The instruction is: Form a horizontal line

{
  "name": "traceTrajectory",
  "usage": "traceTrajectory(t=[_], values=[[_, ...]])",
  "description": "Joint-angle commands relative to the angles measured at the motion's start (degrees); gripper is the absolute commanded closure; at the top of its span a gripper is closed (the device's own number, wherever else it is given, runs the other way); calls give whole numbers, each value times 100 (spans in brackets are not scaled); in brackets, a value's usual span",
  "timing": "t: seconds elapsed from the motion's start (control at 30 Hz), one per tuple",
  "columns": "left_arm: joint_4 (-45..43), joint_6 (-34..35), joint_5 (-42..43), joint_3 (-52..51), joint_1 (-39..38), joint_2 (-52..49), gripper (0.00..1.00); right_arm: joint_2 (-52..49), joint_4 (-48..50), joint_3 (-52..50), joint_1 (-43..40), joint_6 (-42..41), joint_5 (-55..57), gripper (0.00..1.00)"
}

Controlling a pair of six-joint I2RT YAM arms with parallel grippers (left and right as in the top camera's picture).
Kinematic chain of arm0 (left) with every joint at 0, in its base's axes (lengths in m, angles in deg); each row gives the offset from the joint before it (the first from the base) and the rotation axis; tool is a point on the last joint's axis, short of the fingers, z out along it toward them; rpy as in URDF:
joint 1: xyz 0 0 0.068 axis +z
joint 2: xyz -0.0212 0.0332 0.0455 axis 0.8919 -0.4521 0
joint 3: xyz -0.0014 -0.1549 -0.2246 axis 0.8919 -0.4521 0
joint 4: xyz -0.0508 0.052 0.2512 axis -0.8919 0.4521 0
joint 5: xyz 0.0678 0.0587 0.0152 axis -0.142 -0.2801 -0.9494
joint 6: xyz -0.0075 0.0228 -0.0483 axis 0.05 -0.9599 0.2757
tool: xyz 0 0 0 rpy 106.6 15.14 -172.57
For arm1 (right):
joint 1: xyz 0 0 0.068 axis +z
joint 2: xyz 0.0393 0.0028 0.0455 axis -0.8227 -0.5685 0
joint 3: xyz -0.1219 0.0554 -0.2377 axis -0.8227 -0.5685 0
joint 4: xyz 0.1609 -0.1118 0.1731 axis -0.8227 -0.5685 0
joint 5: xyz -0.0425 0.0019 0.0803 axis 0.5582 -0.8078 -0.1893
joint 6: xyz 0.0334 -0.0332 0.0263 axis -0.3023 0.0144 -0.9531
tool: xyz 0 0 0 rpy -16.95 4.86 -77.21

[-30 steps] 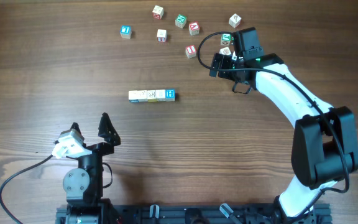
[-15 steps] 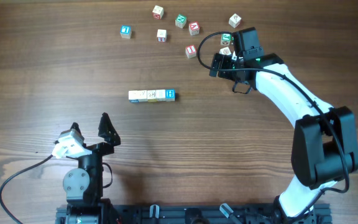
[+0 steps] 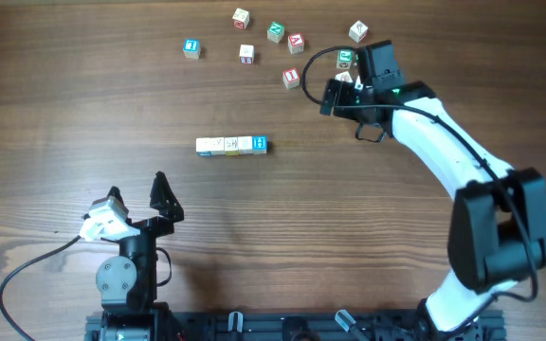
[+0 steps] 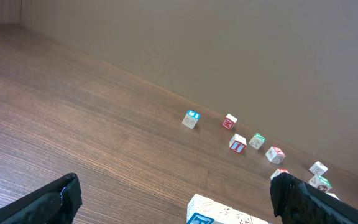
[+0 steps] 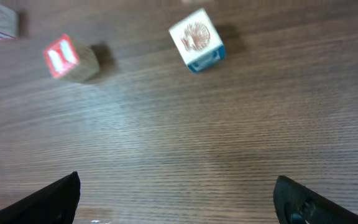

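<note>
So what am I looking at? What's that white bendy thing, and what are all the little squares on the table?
Those are two robot arms at a wooden table. The white bendy one is the right arm. The smaller dark one at the bottom is the left arm. One picture looks straight down from above. The other two come from little cameras on each arm's wrist, so the dark shapes in their bottom corners are that arm's own jaws. The little squares are wooden alphabet cubes. Several sit touching in a short row in the middle, and the loose cubes are scattered at the far side. The right arm reaches over those, and its camera sees a red-lettered cube and a cube with a blue side. Both arms' jaws are wide open and hold nothing.
</note>
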Motion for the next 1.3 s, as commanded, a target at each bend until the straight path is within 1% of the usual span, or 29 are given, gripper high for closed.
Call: traceTrajectory(t=[0.0, 0.23, 0.33, 0.6, 0.67, 0.7, 0.83, 0.93, 1.0, 1.1, 1.13, 1.17, 1.27], values=[[4, -31, -37, -22, -33, 57, 0, 907, 17, -28, 13, 83, 76, 0], [4, -31, -35, -20, -33, 57, 0, 2422, 15, -33, 13, 81, 76, 0], [4, -31, -35, -22, -33, 57, 0, 2787, 13, -31, 13, 79, 74, 0], [4, -31, -35, -22, -33, 57, 0, 2651, -9, -31, 13, 79, 74, 0], [4, -31, -35, -22, -33, 57, 0, 2538, -350, -52, 13, 79, 74, 0], [4, -31, -35, -22, -33, 57, 0, 2535, -332, -116, 13, 79, 74, 0], [4, -31, -37, -20, -33, 57, 0, 2776, -262, -431, 22, 79, 74, 0], [4, -31, -35, -22, -33, 57, 0, 3012, 140, -1069, 7, 79, 74, 0], [2, -31, -35, -20, -33, 57, 0, 3366, 538, -1762, 4, 79, 76, 0], [4, -31, -35, -20, -33, 57, 0, 4282, 656, -2964, -48, 79, 74, 0], [4, -31, -35, -20, -33, 57, 0, 4562, 684, -3309, -138, 79, 74, 0], [4, -31, -35, -20, -33, 57, 0, 5071, 774, -3877, -367, 79, 74, 0], [4, -31, -35, -20, -33, 57, 0, 5696, 898, -4389, -713, 81, 74, 0]])
